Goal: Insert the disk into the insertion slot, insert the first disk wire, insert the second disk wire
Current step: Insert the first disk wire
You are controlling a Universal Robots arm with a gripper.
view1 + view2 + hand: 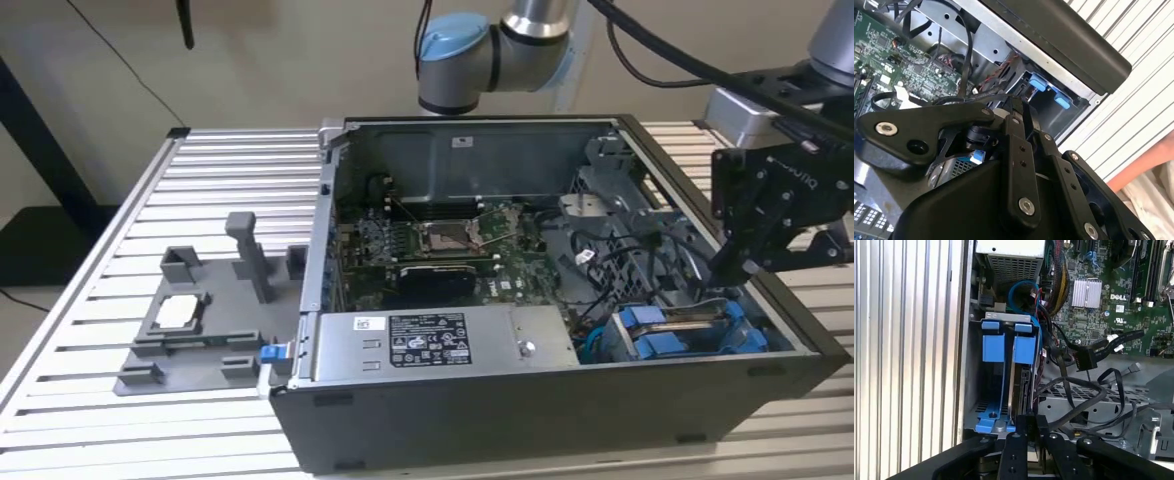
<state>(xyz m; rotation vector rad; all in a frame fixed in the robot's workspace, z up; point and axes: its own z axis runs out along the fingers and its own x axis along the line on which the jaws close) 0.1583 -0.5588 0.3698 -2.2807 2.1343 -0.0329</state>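
Where the disk [1021, 387] stands on edge in the insertion slot [1006, 316], beside a blue bracket [993, 347], the pincer [1031, 427] hangs at its end; it is pinching, not spread. Loose black cables [1086, 357] trail nearby inside the computer case [534, 410].

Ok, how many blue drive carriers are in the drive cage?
2. One blue carrier sits by the case wall; the other carrier beside it, toward the motherboard. More could be hidden.

A ribbed aluminium table [134, 200] stands before a plain beige wall [294, 60] under soft, even light.
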